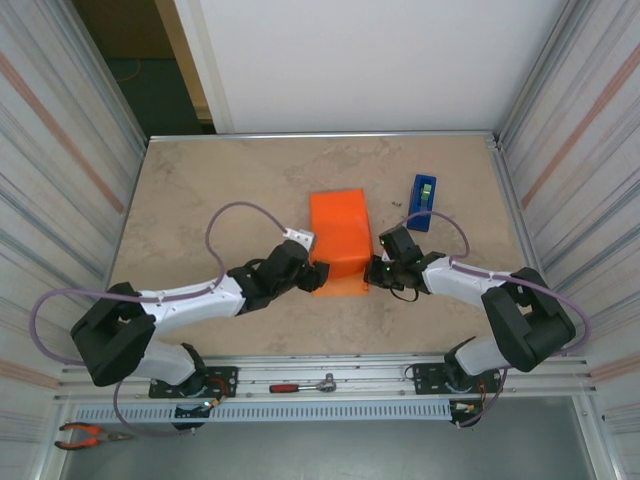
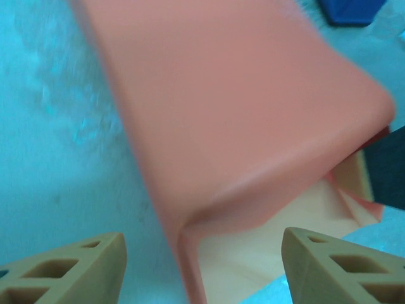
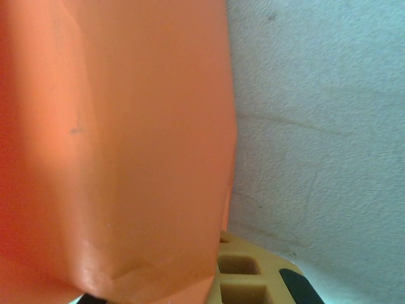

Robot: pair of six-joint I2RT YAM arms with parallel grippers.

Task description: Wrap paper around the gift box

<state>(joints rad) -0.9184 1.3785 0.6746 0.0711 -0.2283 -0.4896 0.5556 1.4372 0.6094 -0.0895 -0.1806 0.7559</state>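
Orange paper (image 1: 338, 235) folded smooth and boxy, left gripper (image 2: 202, 253) spread wide, right gripper (image 1: 372, 270) pinching its edge.

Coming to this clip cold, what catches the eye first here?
The bright orange paper, folded into a box-like hump in the middle of the beige table, stands out first. Both arms meet at its near end: the left gripper open at the left corner, the right gripper shut against the right edge. A blue tape dispenser stands just right of the paper, toward the back.
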